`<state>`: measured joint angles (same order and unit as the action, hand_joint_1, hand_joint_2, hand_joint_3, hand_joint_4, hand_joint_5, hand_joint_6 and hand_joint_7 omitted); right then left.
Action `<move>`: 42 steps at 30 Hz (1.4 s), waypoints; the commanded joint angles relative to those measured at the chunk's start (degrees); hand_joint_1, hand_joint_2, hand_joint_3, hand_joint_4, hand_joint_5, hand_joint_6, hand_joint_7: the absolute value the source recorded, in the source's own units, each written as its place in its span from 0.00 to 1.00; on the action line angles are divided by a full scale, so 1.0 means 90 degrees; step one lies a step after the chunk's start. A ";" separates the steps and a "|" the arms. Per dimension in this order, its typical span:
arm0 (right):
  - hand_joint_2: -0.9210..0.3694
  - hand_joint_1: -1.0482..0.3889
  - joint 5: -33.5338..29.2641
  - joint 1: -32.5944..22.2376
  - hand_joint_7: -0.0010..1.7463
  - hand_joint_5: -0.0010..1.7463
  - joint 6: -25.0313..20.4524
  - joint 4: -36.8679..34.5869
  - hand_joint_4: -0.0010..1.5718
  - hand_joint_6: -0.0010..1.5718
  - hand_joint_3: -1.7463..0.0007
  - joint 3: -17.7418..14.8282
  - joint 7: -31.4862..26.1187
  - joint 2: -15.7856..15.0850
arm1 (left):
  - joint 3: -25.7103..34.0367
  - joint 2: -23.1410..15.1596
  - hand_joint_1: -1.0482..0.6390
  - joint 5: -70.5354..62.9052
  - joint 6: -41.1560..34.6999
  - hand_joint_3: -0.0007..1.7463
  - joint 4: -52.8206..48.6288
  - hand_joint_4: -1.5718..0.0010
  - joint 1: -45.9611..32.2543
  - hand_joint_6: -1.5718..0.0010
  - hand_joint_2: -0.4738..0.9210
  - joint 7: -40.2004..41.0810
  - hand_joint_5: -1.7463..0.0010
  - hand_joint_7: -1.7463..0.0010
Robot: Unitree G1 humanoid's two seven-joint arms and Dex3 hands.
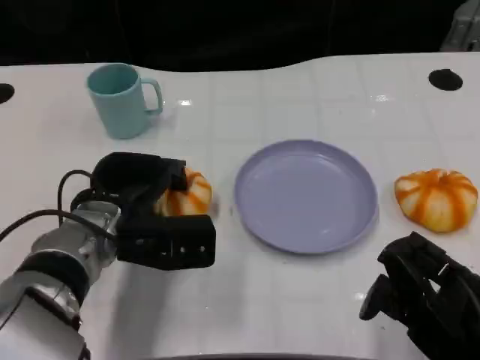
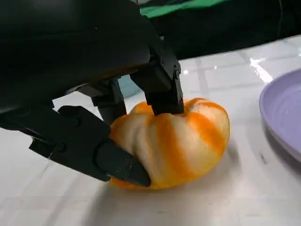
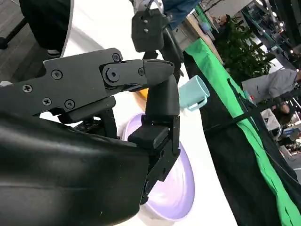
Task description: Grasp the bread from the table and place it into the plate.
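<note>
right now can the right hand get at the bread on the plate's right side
Probably yes. The right hand is empty at the table's near edge, and the right bread lies just beyond it on bare table beside the plate, with nothing between.

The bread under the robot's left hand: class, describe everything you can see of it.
The bread is a round, pumpkin-shaped bun, cream with orange stripes running down its lobes, and looks soft and glossy. It sits upright on the white table, left of the purple plate. The left hand is closing on it, fingers on top, another at its base.
</note>
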<state>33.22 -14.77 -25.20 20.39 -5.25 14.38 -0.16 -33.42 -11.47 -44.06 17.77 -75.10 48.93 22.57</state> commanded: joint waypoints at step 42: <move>0.00 0.37 -0.0058 -0.0028 0.83 0.99 0.0040 0.0010 0.38 0.35 0.87 0.0039 -0.0021 -0.0033 | 0.0886 0.0998 0.51 0.1268 0.1006 0.71 0.0487 0.42 0.1813 0.51 0.67 -0.2389 0.00 0.00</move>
<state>32.81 -14.56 -25.21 19.37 -4.65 14.46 0.10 -24.59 -3.16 -31.89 27.77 -70.14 62.02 3.08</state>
